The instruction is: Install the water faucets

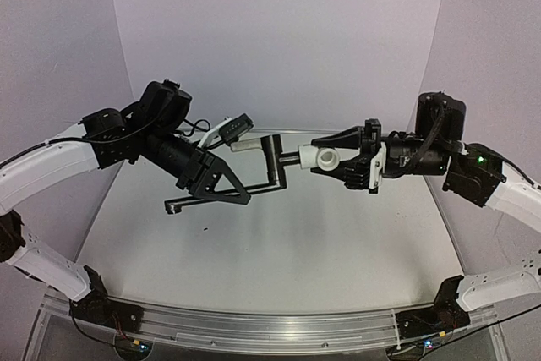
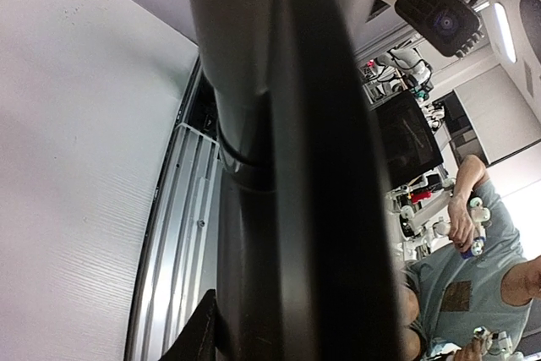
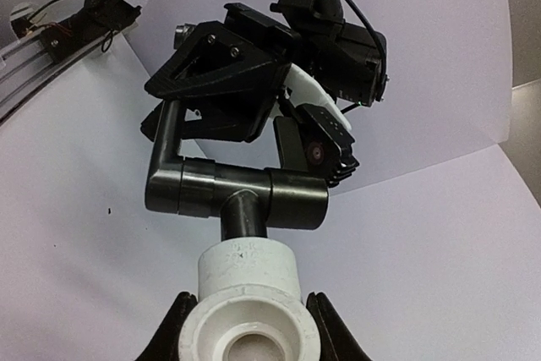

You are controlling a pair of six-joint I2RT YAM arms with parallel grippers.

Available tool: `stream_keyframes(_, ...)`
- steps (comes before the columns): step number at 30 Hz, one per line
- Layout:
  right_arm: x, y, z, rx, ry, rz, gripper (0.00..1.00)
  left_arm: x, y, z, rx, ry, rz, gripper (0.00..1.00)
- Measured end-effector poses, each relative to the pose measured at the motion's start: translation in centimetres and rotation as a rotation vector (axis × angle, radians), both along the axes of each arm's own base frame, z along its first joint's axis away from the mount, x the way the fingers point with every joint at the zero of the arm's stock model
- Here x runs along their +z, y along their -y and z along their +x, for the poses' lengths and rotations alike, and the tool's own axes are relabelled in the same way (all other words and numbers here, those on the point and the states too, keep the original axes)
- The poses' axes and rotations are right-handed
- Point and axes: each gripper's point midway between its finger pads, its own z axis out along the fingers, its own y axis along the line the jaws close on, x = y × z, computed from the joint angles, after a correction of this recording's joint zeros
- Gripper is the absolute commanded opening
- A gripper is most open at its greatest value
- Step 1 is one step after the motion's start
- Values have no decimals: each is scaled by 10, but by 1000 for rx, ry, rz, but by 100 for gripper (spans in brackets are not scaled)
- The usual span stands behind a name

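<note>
The black faucet pipe (image 1: 258,185) with its bent crank end (image 1: 274,158) hangs in mid-air over the table. My left gripper (image 1: 221,190) is shut on its long shaft. In the left wrist view the pipe (image 2: 287,209) fills the frame, with one finger (image 2: 199,336) showing beside it. A short black stub joins the pipe to the white plastic fitting (image 1: 322,156). My right gripper (image 1: 340,161) is shut on that fitting. In the right wrist view the fitting (image 3: 249,293) sits between my right gripper (image 3: 249,340) fingers, with the black pipe (image 3: 237,192) and the left gripper (image 3: 220,82) beyond.
The shiny table (image 1: 279,251) lies below both arms, with a small dark speck (image 1: 205,228) on it. An aluminium rail (image 1: 254,323) runs along the near edge and also shows in the left wrist view (image 2: 169,234). White walls enclose the back and sides.
</note>
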Motion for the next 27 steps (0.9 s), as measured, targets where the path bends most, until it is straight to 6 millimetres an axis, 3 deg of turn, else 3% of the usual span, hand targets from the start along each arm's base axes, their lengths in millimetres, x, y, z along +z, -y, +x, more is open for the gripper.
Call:
stream_keyframes(6, 7, -6, 3, -24, -216, 33, 15, 1, -6, 7, 37, 137, -11, 0)
stream_keyframes(13, 13, -20, 5, -46, -597, 64, 4, -1, -20, 16, 90, 377, -16, 0)
stream_keyframes(23, -6, -41, -1, -92, -1329, 39, 0, -20, -37, 29, 174, 842, 60, 0)
stream_keyframes(27, -21, -45, 8, -113, -1621, -5, 0, -29, -43, 38, 207, 971, 127, 0)
